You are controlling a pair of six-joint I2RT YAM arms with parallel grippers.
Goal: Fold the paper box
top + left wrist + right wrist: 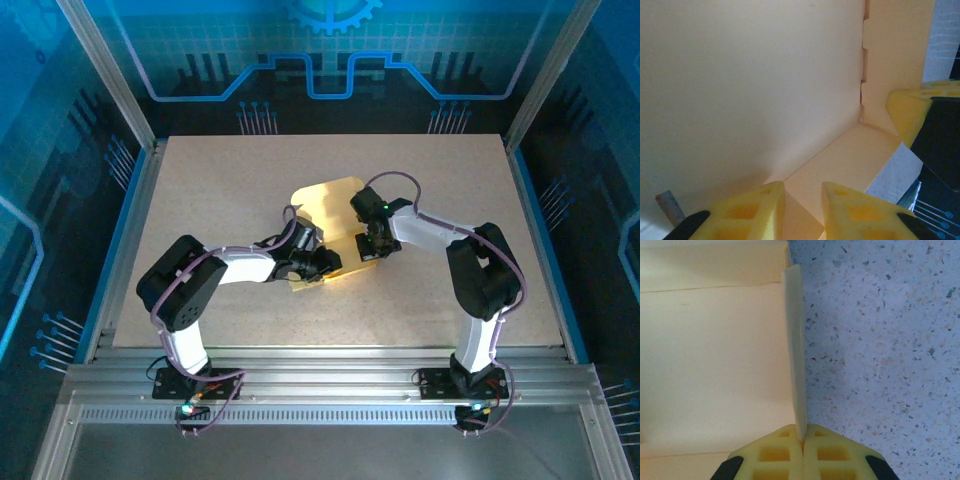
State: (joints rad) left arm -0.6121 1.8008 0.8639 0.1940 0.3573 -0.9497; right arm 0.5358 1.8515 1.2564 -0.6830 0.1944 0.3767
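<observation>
The paper box [328,210] is a pale yellow cardboard sheet, partly folded, lying in the middle of the table. My left gripper [326,264] is at its near edge. In the left wrist view the fingers [765,210] stand a little apart with a folded flap [845,160] of the box slanting across the gap; a big panel [750,75] rises behind. My right gripper [372,246] is at the sheet's right edge. In the right wrist view, it [802,439] is shut on a thin side flap [796,350] that stands upright, edge-on.
The speckled tabletop [880,340] lies bare to the right of the pinched flap. The right gripper's yellow finger [912,112] sits close by at the right in the left wrist view. A metal frame and blue walls [130,100] surround the table.
</observation>
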